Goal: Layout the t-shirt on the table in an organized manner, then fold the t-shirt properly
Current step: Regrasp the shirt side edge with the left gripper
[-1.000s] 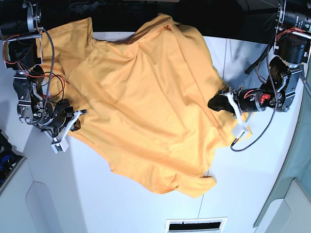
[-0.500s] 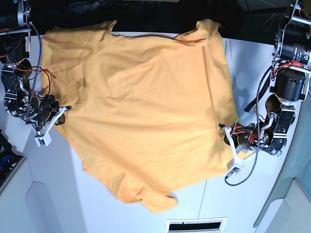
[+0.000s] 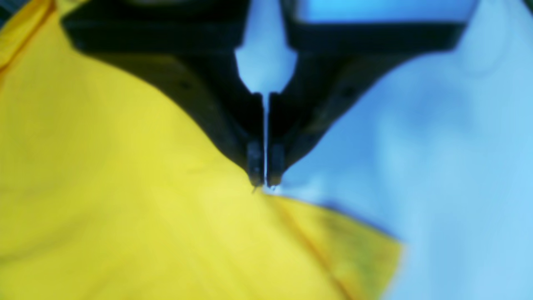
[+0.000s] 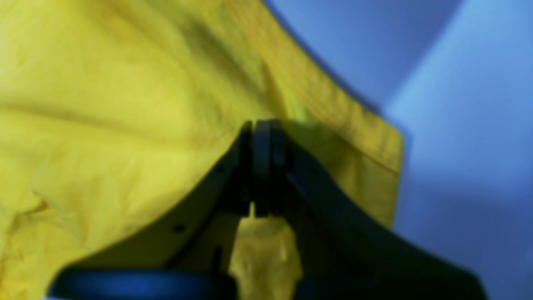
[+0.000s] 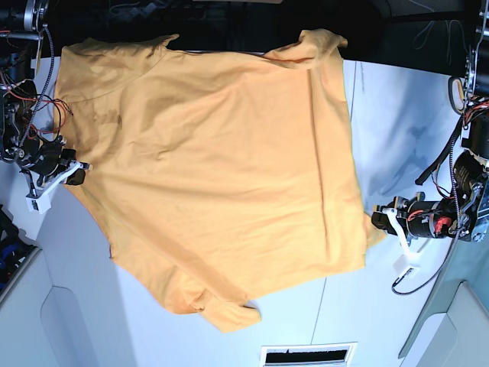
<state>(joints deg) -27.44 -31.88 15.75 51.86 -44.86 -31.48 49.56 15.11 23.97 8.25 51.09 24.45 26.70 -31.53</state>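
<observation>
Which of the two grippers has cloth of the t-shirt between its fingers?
The right gripper: its closed fingers pinch a fold of the t-shirt. The left gripper only meets the shirt's edge at its tips, over the table, with a thin gap between its fingers.

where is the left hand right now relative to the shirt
In the base view the left hand sits at the right side of the table, right at the t-shirt's lower right corner; its wrist view shows the tips at the cloth's edge.
</observation>
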